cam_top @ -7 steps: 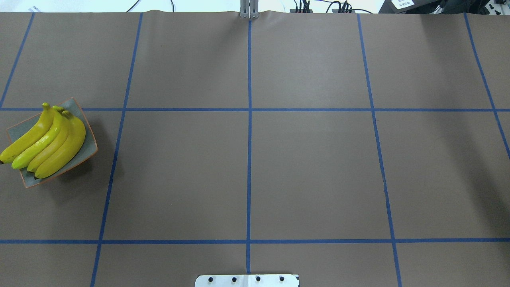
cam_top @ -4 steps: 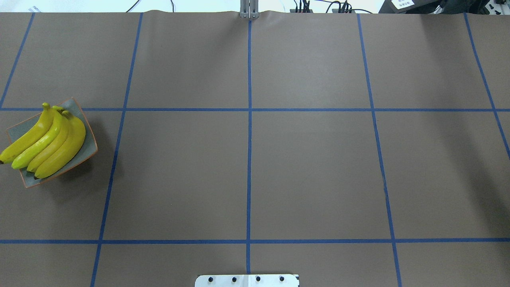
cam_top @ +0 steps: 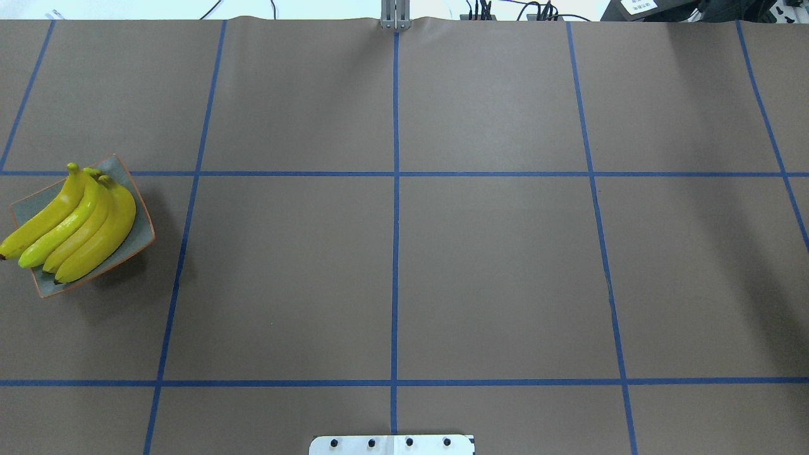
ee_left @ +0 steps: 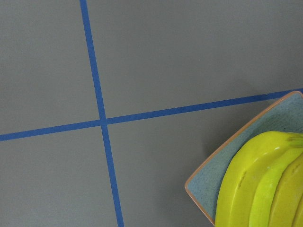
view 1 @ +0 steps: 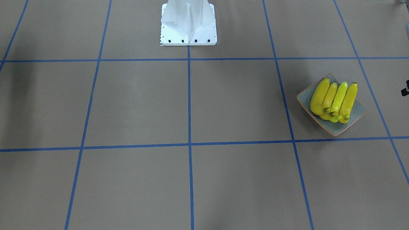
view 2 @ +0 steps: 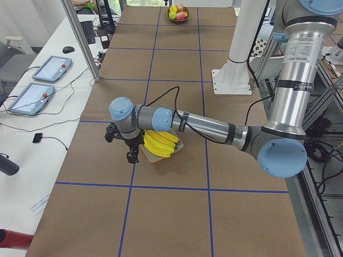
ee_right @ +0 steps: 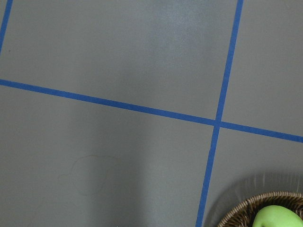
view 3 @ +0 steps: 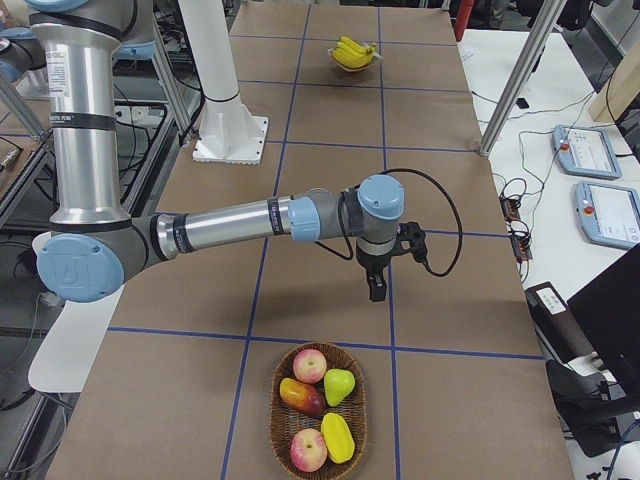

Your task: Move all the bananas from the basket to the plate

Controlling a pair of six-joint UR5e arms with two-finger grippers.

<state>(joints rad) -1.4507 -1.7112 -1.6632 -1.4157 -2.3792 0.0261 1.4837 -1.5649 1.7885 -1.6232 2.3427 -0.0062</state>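
Note:
Four yellow bananas lie side by side on the grey-green plate at the table's left edge. They also show in the front view on the plate. In the left side view my left gripper hangs just beyond the plate, apart from the bananas; I cannot tell if it is open. In the right side view my right gripper hangs above the table short of the wicker basket; I cannot tell its state. The left wrist view shows the plate's corner and bananas.
The basket holds apples, a green pear and other fruit; I see no banana in it. Its rim shows in the right wrist view. The white robot base stands mid-table. Blue tape lines cross the brown tabletop.

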